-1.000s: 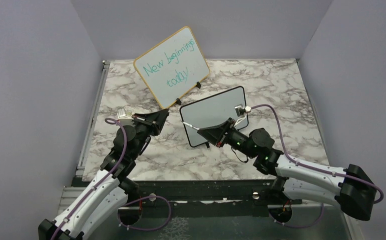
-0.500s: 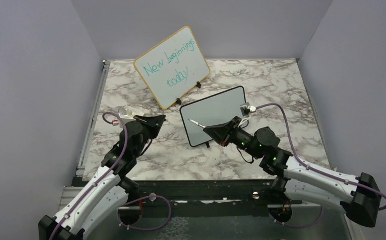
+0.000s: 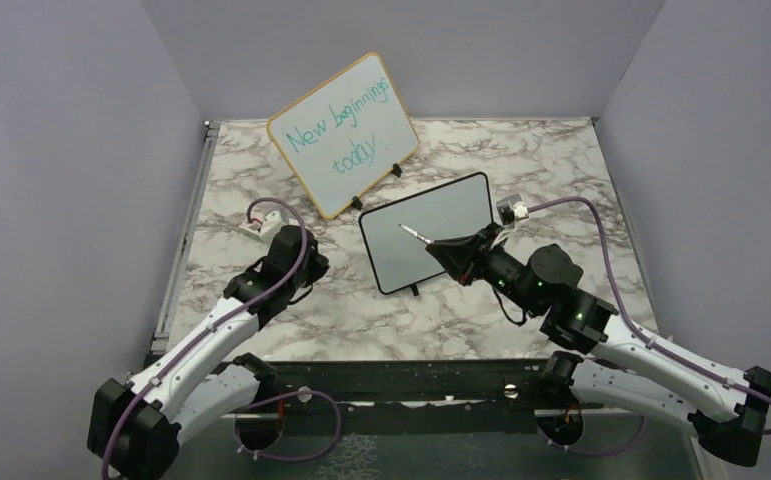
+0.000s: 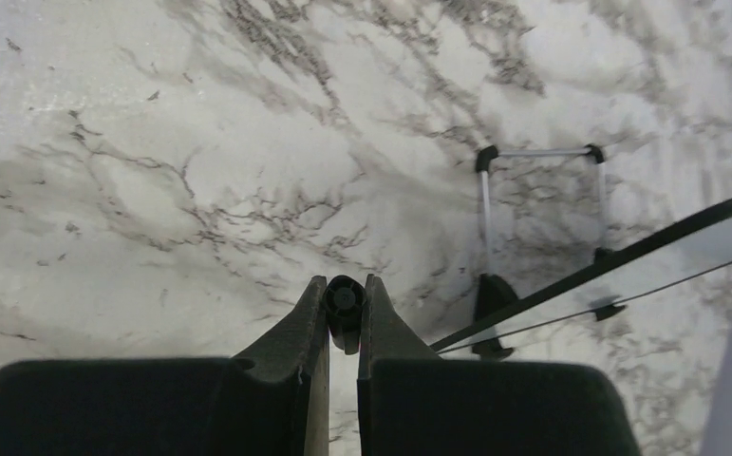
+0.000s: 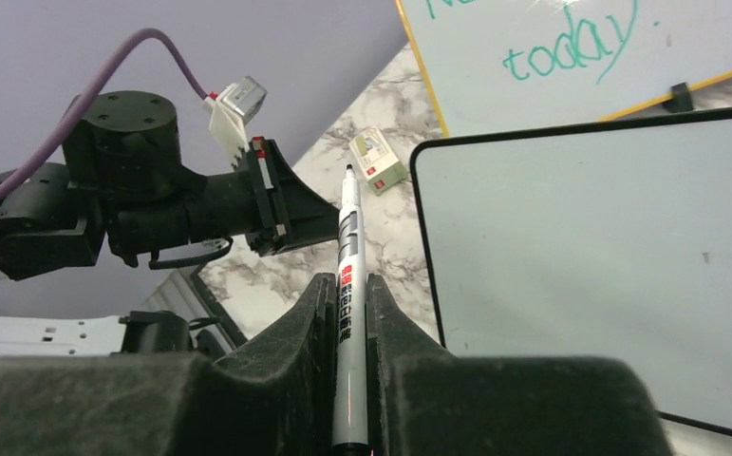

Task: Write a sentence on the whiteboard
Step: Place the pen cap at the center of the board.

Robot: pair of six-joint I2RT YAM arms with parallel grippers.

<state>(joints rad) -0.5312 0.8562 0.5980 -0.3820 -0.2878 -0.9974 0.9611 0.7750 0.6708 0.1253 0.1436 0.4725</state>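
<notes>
The black-framed whiteboard (image 3: pixel 439 215) stands tilted at mid-table, and its face (image 5: pixel 590 266) is blank; no sentence shows on it. My right gripper (image 3: pixel 441 246) (image 5: pixel 347 280) is shut on a silver marker (image 5: pixel 348 237) with its cap off. The marker's tip (image 3: pixel 402 227) points left, high up and clear of the board's surface. My left gripper (image 3: pixel 301 268) (image 4: pixel 346 306) points down at the marble left of the board, shut on the black marker cap (image 4: pixel 346 302). The board's edge (image 4: pixel 628 255) crosses the right of the left wrist view.
A larger wood-framed board (image 3: pixel 344 133) (image 5: pixel 552 57) with teal handwriting stands behind, at the back left. A small white box (image 5: pixel 379 160) lies on the marble between the boards and my left arm (image 5: pixel 143 204). A wire stand (image 4: pixel 540 204) sits by the whiteboard's edge.
The right gripper carried the marker up and to the right, bringing its tip over the whiteboard's face. The left arm drew back and turned its gripper downward, the cap still in it.
</notes>
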